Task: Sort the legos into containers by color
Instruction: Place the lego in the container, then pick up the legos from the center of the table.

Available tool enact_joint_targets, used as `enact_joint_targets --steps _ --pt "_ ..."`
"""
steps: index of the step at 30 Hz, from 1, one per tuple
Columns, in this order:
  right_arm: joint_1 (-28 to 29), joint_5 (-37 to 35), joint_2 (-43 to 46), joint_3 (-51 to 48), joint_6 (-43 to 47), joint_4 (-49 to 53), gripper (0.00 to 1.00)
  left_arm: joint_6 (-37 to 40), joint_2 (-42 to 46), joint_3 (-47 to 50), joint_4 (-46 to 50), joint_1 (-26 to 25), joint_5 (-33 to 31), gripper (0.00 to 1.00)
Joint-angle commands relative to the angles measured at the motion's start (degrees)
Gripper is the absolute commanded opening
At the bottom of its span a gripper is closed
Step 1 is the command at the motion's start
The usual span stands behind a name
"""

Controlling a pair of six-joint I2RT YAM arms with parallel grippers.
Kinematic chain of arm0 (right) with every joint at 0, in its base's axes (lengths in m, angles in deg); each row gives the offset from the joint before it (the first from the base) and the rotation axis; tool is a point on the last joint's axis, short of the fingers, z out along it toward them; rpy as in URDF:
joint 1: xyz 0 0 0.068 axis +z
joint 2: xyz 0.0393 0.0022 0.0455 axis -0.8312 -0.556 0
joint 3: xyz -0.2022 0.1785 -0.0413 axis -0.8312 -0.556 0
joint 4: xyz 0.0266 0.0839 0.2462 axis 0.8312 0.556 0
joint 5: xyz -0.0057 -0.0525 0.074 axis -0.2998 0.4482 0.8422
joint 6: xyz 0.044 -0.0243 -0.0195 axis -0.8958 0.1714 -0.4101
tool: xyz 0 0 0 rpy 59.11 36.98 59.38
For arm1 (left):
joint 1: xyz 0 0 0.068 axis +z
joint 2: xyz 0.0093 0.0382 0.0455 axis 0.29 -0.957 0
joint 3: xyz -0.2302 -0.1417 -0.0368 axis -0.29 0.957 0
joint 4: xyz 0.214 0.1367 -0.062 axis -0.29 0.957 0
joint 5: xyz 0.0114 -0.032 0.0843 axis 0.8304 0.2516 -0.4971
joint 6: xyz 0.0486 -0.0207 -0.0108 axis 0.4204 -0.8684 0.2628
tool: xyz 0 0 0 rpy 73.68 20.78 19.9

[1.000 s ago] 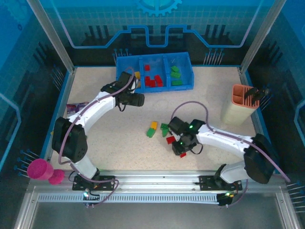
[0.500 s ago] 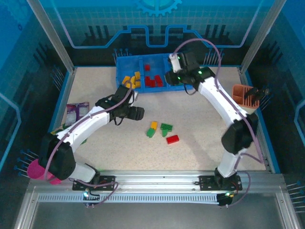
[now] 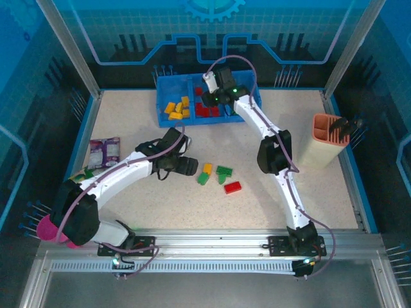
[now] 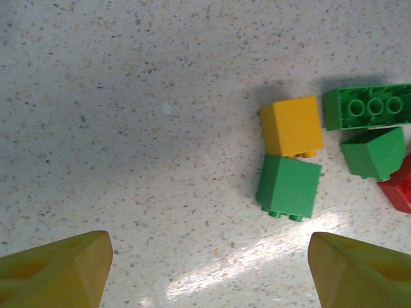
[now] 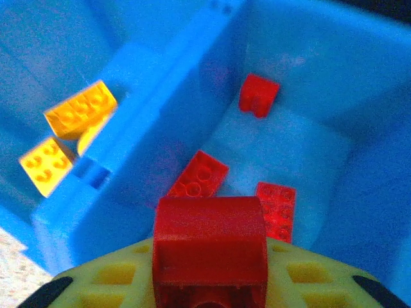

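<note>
We judge the red brick (image 5: 209, 237) light and rigid, right gripper (image 5: 209, 289) clamped on its flat sides; left gripper (image 4: 209, 269) apart.

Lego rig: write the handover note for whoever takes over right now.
Left gripper: open, empty, above the table.
Right gripper: shut on a red brick, over the middle compartment of the tray.
Done: yellow bricks in the left compartment, red bricks in the middle.
To do: drop the held brick; then sort the loose yellow brick, three loose green bricks and loose red brick off the table.
</note>
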Motion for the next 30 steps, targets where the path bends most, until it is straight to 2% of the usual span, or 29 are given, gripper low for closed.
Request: enact_joint_targets --steps 1,5,11,16,24,30 --pt "-0.4 1.0 -1.9 3.2 1.2 -1.5 0.39 -6.4 -1.6 -0.4 -2.7 -2.1 -0.5 0.81" --pt "-0.6 1.1 -3.5 2.9 1.2 -2.1 0.44 -9.2 -6.8 -4.0 -4.9 -5.0 -1.0 0.81" --pt "-1.3 2.1 -2.7 0.3 0.9 -2.2 0.50 -7.5 -16.0 -11.8 -3.0 -7.7 -5.3 0.81" --pt "-1.4 2.9 5.3 -10.7 1.6 -7.3 0.53 -7.2 -21.6 -15.6 -0.6 -7.8 -5.5 0.80" --pt "-2.1 1.7 17.8 -22.0 1.4 -8.5 0.58 -8.8 -26.9 -17.6 0.7 -8.0 -4.4 0.73" --pt "-2.2 3.8 27.2 -30.8 0.1 -11.9 0.59 -9.5 -29.8 -17.8 1.2 -8.1 -4.3 0.68"
